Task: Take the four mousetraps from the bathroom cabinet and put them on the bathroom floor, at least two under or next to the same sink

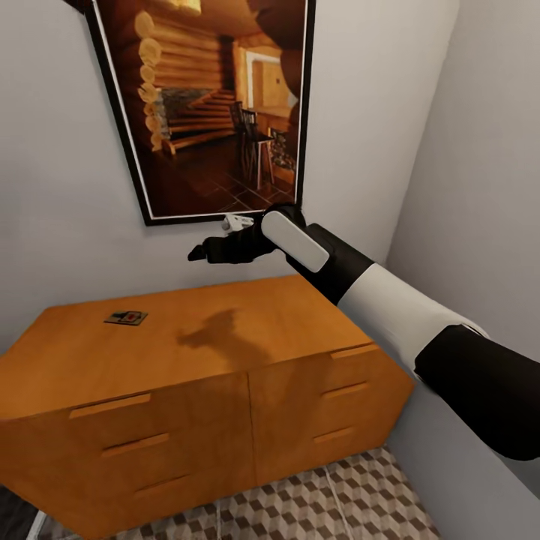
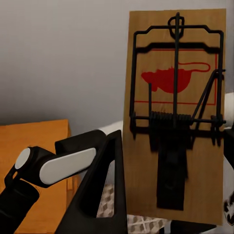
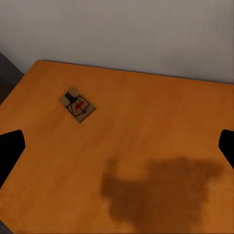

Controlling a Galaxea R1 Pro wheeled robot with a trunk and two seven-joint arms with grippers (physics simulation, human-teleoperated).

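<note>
Reaching out over an orange-brown wooden cabinet [image 1: 225,352], the robot's right arm [image 1: 390,300] holds its right tool [image 1: 201,253] in the air above the flat top, with its shadow falling on the wood below. In the right wrist view the two dark fingertips [image 3: 9,148] sit far apart at the picture's edges, so this tool is spread and holds nothing. One mousetrap [image 1: 126,318] lies flat on the cabinet top, toward ten o'clock from the shadow, near the back wall. A large framed picture of a log cabin interior [image 1: 217,105] hangs on the wall at twelve o'clock. Cube-patterned floor tiles [image 1: 345,502] show at six o'clock below the drawer fronts. In the left wrist view, the left tool [image 2: 124,195] pinches a second mousetrap [image 2: 175,112], held upright.
</note>
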